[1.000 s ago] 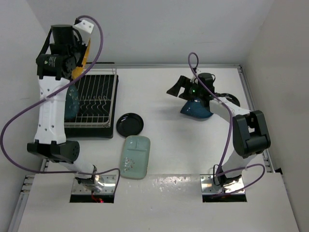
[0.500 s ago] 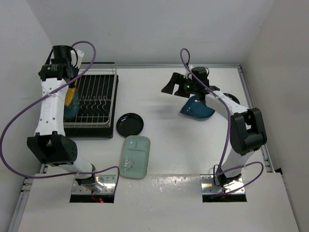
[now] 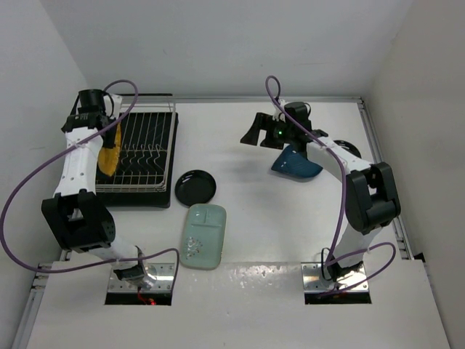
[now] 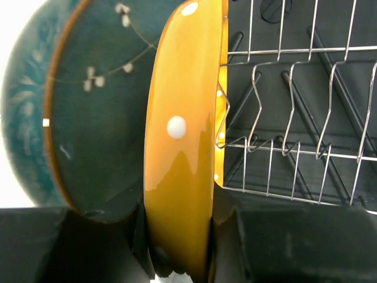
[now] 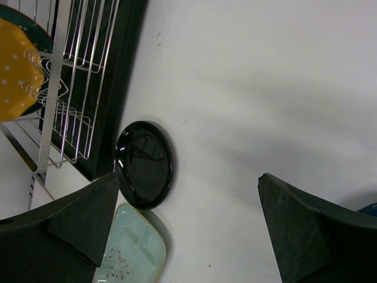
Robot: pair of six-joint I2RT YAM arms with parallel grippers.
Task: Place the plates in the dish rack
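Slotting step: yellow scalloped ceramic plate (image 4: 179,147) is clamped edgewise in left gripper (image 4: 179,239), silver wire dish rack (image 4: 294,118) tines at its right. Seating, then release, is judged required. Right gripper (image 5: 188,188) is seen spread, empty.

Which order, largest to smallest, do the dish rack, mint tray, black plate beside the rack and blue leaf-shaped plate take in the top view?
1. dish rack
2. mint tray
3. black plate and blue leaf-shaped plate look alike; the right arm hides part of the blue one.

The top view looks steeply down from the near side, and both wrist views, the left far closer, share the dish rack (image 3: 145,153).
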